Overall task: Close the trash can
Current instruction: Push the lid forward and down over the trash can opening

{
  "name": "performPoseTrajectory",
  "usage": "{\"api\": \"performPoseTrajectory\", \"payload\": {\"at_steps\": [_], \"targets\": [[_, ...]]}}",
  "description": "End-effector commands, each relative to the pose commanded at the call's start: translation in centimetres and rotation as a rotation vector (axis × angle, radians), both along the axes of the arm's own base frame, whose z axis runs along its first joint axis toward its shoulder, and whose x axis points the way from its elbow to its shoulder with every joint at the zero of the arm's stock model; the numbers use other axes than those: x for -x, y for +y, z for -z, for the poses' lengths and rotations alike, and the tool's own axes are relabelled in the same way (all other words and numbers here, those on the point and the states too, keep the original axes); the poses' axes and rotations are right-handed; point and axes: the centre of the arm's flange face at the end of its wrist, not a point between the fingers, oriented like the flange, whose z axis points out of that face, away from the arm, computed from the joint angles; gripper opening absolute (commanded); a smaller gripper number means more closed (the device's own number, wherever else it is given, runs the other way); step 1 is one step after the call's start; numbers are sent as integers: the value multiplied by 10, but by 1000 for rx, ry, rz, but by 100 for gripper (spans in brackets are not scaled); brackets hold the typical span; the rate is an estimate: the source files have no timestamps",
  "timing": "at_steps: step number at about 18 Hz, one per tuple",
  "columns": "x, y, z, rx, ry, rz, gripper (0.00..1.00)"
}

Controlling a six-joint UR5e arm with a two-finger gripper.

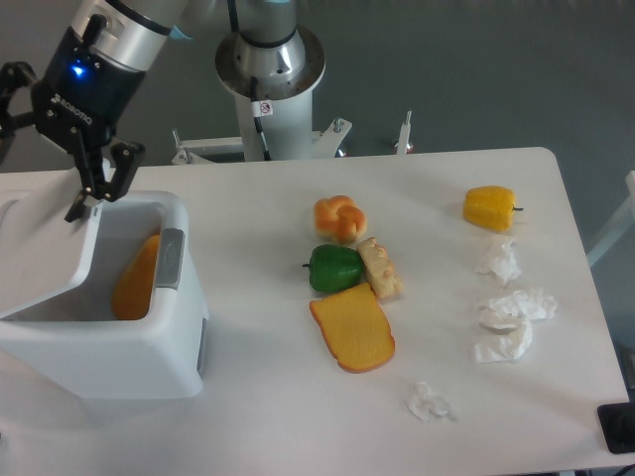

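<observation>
Lid and hand meet at the upper left of the frame in the fixed camera's view. The large white boxy plastic trash can (pixel 149 347) sits at the left edge of the white desk (pixel 298 416), its mouth partly uncovered, an orange wedge-shaped item (pixel 134 278) showing inside beside the grey latch tab (pixel 167 258). Its flat white hinged lid (pixel 40 243) slants over the left part of the opening, free edge raised toward the hand (pixel 96 193). The hand hangs just above and behind that edge, black fingers (pixel 124 169) fully parted, gripping nothing; whether a fingertip touches the lid I cannot tell. By my judgement, the lid must swing rightward and down toward the latch.
</observation>
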Motion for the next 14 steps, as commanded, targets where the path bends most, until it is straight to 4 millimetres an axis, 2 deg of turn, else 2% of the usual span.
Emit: {"api": "performPoseTrajectory", "payload": {"at_steps": [11, 14], "targets": [[6, 0, 19, 46, 39, -8, 100], [14, -2, 20, 47, 39, -21, 100]]}}
